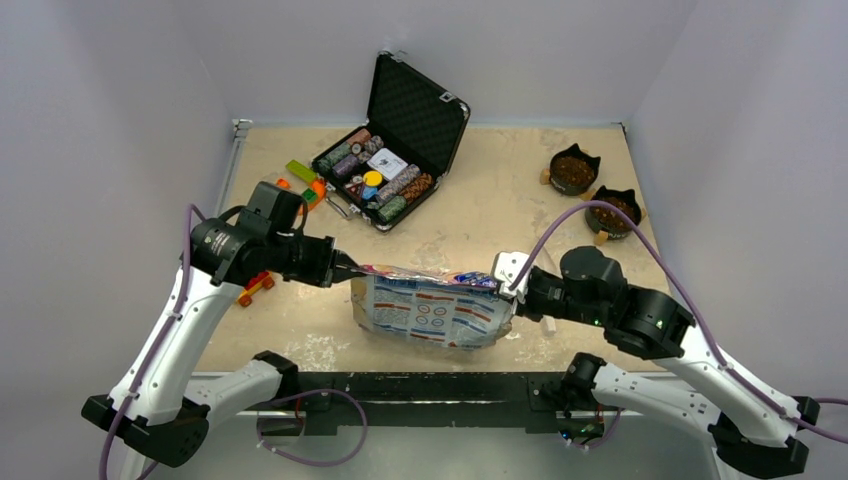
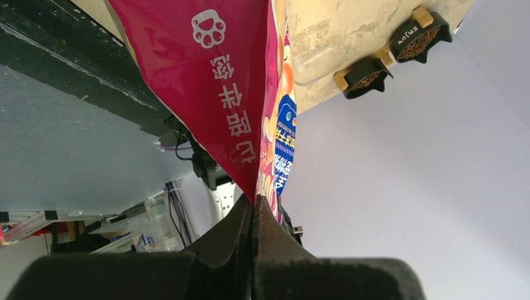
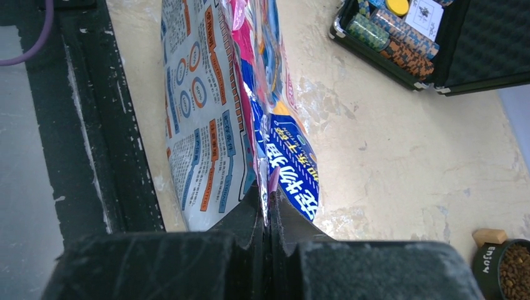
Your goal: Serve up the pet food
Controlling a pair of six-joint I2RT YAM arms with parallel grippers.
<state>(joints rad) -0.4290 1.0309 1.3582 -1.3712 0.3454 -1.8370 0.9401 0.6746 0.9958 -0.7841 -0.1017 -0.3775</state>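
Seemingly sealed bag (image 1: 432, 310) between pinching grippers (image 1: 352, 268) (image 1: 505, 283)

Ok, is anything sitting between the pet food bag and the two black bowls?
Yes: a clear plastic object lies between the glossy pink-edged bag and the two black cat-eared bowls. The open black poker-chip case sits clear, further left.
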